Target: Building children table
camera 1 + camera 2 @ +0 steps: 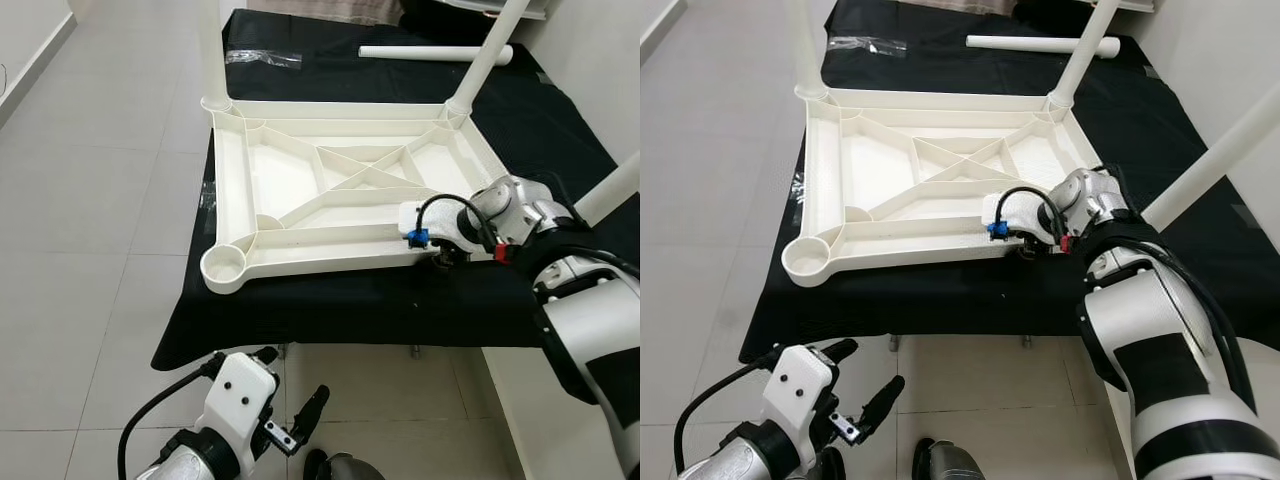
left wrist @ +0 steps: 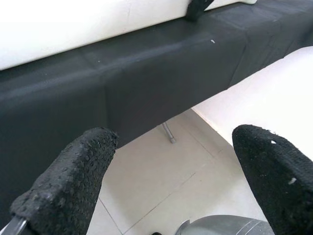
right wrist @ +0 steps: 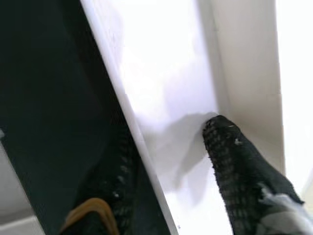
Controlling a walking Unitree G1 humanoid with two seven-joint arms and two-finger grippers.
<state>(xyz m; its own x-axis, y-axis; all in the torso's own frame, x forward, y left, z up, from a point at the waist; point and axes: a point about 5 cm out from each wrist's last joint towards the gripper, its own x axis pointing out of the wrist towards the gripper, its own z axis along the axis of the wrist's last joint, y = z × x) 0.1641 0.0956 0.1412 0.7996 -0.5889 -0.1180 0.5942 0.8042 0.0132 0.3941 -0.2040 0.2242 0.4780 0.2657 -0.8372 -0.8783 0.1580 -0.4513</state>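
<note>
Tabletop [image 1: 340, 190], upside down on the black-draped bench [image 1: 330, 300] with three legs fitted, has its near rim between the right gripper's open fingers beside the right corner, while the empty near-left socket [image 1: 224, 268] sits closer to the spread, idle left gripper [image 1: 290, 420] hanging below.

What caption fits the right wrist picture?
Right gripper open astride the white tabletop's edge above the black cloth.
</note>
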